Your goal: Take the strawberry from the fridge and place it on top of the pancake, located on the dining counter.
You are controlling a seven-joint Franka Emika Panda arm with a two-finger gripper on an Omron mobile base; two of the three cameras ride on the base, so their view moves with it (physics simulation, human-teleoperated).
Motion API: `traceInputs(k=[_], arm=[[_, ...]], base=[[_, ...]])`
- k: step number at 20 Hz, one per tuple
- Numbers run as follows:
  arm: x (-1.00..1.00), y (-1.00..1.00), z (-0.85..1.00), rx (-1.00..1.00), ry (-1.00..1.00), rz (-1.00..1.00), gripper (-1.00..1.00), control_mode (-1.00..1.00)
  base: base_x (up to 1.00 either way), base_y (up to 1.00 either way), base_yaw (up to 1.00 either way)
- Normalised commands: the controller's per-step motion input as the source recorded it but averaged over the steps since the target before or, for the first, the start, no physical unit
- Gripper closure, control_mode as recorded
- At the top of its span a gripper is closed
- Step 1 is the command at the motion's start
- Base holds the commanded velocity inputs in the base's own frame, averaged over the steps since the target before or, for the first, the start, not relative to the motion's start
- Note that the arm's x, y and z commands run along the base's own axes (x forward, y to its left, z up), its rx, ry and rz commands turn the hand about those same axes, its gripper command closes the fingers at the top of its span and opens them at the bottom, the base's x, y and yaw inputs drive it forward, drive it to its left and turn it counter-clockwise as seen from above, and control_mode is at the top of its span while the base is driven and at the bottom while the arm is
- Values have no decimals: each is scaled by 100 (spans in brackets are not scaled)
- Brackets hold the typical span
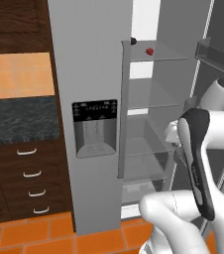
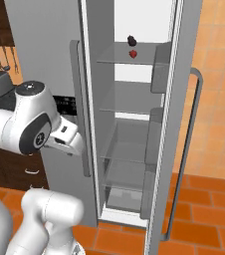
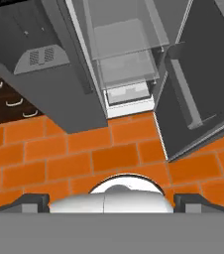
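Fridge open, strawberry on the top shelf, our gripper released and holding nothing.

We read no brand or legible writing anywhere; the black dispenser panel (image 1: 94, 110) on the closed left door shows only tiny unreadable marks. We count one strawberry (image 1: 149, 50) in the upper middle of the left base view, on the highest glass shelf (image 2: 127, 61) of the fridge (image 1: 89, 74), near one small dark round item (image 2: 131, 39). The gripper (image 3: 112, 201) sits at the bottom of the hand view, fingertips (image 3: 33, 201) spread wide over orange floor tiles (image 3: 59, 158). Four drawer handles (image 1: 32, 174) line the dark wood cabinet at lower left.
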Motion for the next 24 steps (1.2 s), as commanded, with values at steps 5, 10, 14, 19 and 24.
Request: traceInputs(k=[5,10,14,19,24], arm=[[-10,12,-20,-3,6,-12,-100,-100],[-17,51,-16,-4,0,26,-100,-100],[-4,1,-11,-4,0,24,-100,-100],[0,0,-8,0,0,6,-100,-100],[0,0,0,0,0,0,-100,-100]], base=[[0,0,0],[0,0,0],[0,0,0],[0,0,0],[0,0,0]])
